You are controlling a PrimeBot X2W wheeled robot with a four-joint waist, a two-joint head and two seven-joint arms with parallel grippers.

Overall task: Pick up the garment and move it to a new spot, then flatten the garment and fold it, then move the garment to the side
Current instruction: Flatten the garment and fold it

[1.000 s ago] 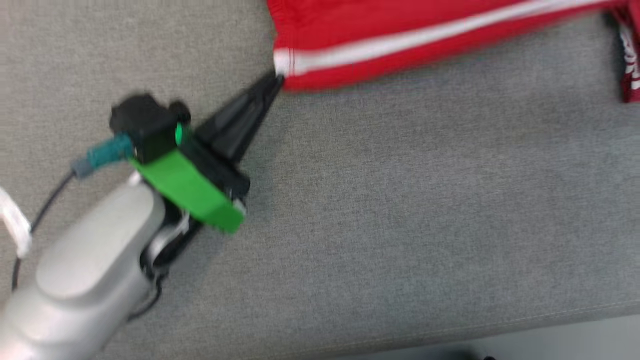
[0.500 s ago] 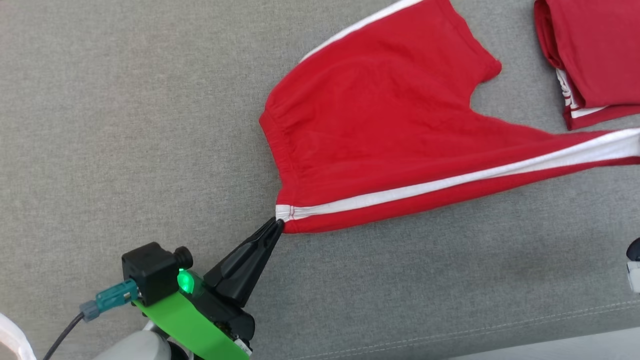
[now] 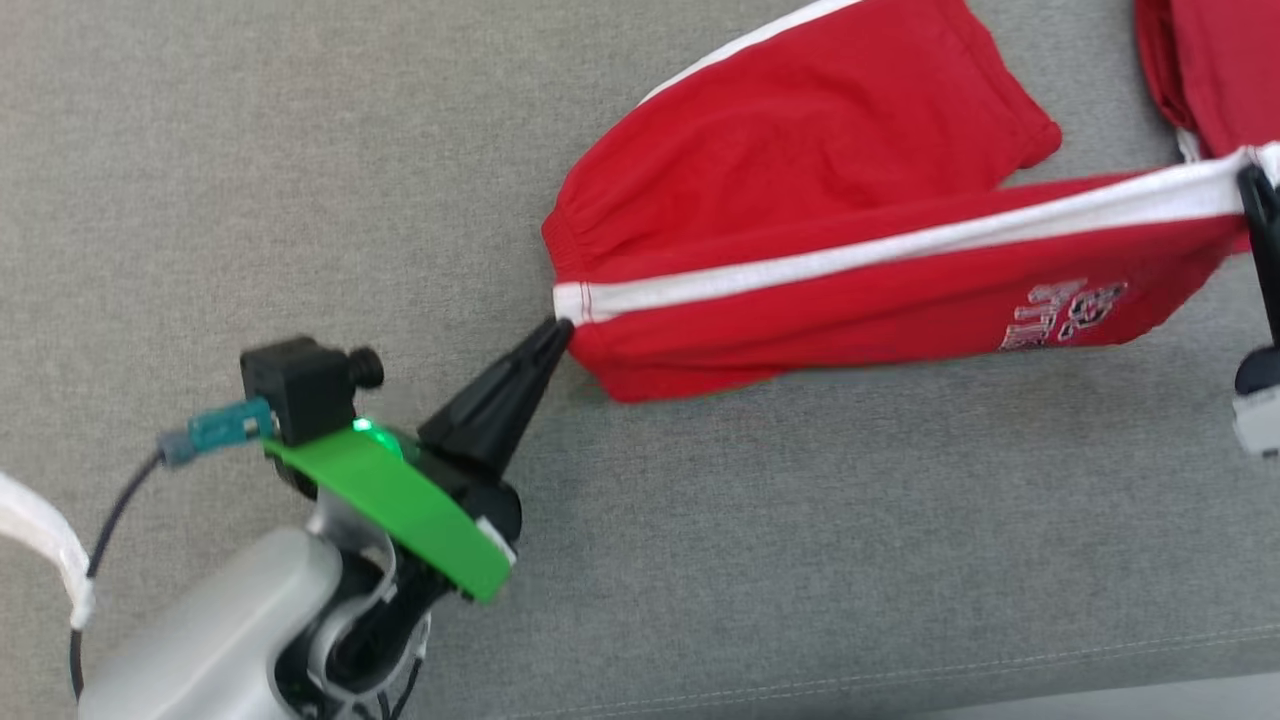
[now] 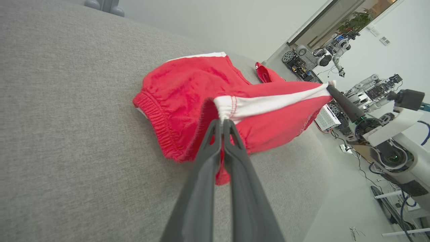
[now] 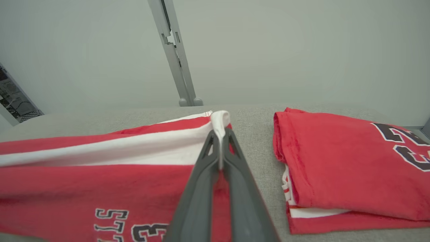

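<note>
Left hand (image 3: 558,330): closed tight, pinching the waistband corner of the garment (image 3: 820,190) at its white stripe.
Right hand (image 3: 1252,185): closed, gripping the stripe's opposite end, at the right.
Garment: red shorts, hanging stretched between both hands, with the far part lying on the grey bench (image 3: 760,560).
Folded red jersey (image 5: 336,161): lying just right of it.

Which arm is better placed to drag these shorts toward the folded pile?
Right, probably. The right pincer grips the shorts at the leg hem beside the folded pile; the left pincer holds the waistband end, farther away.
</note>
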